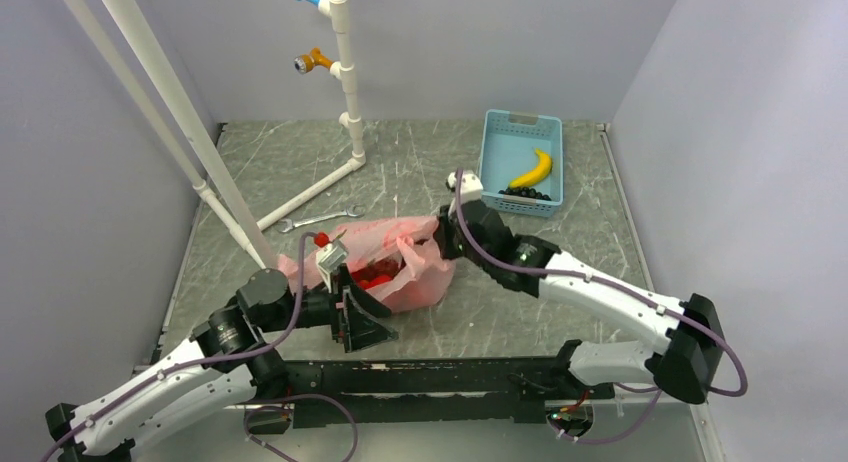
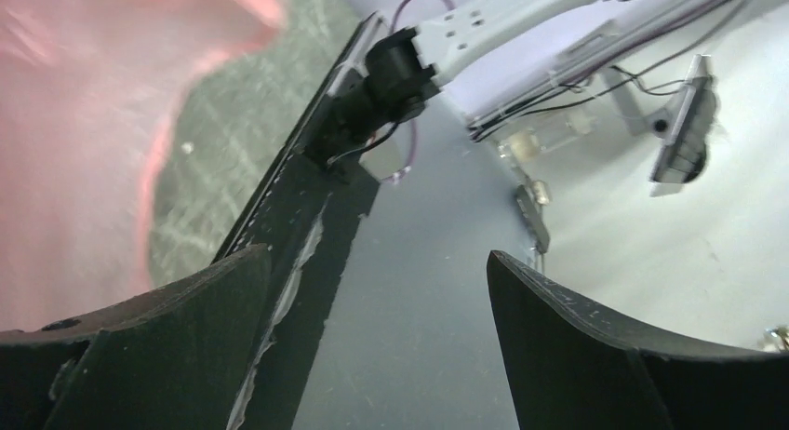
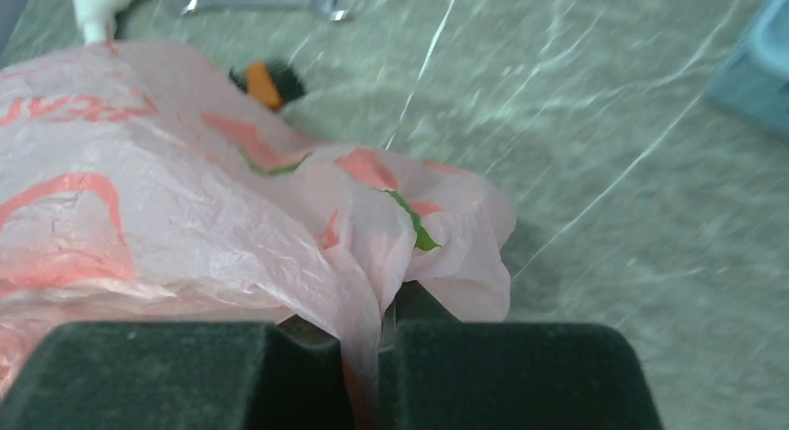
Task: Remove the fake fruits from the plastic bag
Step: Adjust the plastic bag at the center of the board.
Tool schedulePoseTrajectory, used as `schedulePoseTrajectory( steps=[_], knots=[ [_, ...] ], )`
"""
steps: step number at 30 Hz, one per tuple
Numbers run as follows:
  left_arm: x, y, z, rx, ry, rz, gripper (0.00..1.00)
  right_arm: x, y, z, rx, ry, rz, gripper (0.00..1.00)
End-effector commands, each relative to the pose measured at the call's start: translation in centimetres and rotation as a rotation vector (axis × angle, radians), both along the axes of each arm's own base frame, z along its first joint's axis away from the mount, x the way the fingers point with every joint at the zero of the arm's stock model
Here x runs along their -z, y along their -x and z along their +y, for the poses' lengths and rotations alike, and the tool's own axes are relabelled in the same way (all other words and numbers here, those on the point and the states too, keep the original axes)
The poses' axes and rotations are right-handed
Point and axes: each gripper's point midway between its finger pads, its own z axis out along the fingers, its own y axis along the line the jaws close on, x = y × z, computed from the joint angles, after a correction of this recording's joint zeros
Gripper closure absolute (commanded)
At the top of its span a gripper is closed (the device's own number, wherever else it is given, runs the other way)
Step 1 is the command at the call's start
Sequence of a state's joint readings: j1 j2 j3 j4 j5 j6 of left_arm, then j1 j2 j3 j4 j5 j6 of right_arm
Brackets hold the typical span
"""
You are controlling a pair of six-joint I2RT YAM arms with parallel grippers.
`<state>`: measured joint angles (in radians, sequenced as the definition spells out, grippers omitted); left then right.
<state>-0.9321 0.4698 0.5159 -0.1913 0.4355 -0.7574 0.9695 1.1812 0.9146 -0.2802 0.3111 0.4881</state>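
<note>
The bag (image 1: 425, 282) lay crumpled at the middle of the table (image 1: 520, 302), with the red fruits (image 1: 378, 274) showing inside it. The right gripper (image 3: 381, 342) was clenched on a bunched fold at the bag's right edge. The left gripper (image 2: 377, 272) stood released, jaws wide and holding nothing, just beside the bag's near-left side. A banana (image 1: 533, 169) lay in the blue tray (image 1: 522, 117) at far right. A wrench (image 1: 320, 219) lay behind the bag.
</note>
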Motion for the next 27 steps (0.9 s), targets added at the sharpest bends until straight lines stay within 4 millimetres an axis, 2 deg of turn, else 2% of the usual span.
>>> schedulePoseTrajectory(
  steps=[1, 3, 6, 8, 10, 11, 13, 15, 18, 20, 24, 26, 27],
  knots=[
    [-5.9, 2.0, 0.3, 0.096, 0.178, -0.101, 0.07, -4.4, -4.4, 0.7, -0.024, 0.03, -0.128, 0.97],
    [-7.9, 2.3, 1.2, 0.081, 0.191, -0.154, 0.06, -4.6, -6.1, 0.7, -0.032, 0.071, -0.161, 0.98],
    [-12.0, 2.3, 3.0, 0.026, 0.202, -0.274, 0.04, -3.8, -7.8, 0.6, -0.066, 0.147, -0.214, 0.98],
    [-13.9, 1.1, 4.6, -0.087, 0.163, -0.305, 0.01, -3.5, -8.4, 0.3, -0.083, 0.159, -0.242, 0.96],
    [-15.0, -0.9, 6.6, -0.249, 0.097, -0.294, 0.0, -3.4, -8.5, 0.3, -0.1, 0.172, -0.242, 0.86],
    [-15.0, -1.8, 7.6, -0.322, 0.057, -0.283, 0.01, -3.4, -8.4, 0.1, -0.101, 0.184, -0.238, 0.76],
    [-14.0, -2.9, 8.8, -0.404, -0.027, -0.266, 0.01, -3.6, -8.3, -0.8, -0.072, 0.211, -0.218, 0.59],
    [-12.1, -4.2, 9.2, -0.462, -0.115, -0.24, 0.01, -3.7, -8.1, -2.5, -0.006, 0.259, -0.177, 0.38],
    [-9.0, -5.9, 9.1, -0.505, -0.276, -0.202, 0.0, -3.2, -6.3, -4.1, -0.001, 0.312, -0.101, 0.13],
    [-7.5, -6.9, 8.7, -0.519, -0.363, -0.186, 0.01, -2.6, -4.5, -4.8, -0.023, 0.329, -0.061, 0.03],
    [-5.9, -7.7, 6.1, -0.444, -0.413, -0.191, 0.01, -2.4, -0.7, -6.1, -0.055, 0.287, -0.02, 0.01],
    [-5.4, -7.9, 4.8, -0.405, -0.403, -0.192, 0.01, -1.8, 0.5, -6.5, -0.072, 0.258, 0.0, 0.01],
    [-5.0, -7.9, 4.4, -0.392, -0.408, -0.187, 0.04, -0.9, 1.0, -6.7, -0.076, 0.253, 0.013, 0.01]
  ],
)
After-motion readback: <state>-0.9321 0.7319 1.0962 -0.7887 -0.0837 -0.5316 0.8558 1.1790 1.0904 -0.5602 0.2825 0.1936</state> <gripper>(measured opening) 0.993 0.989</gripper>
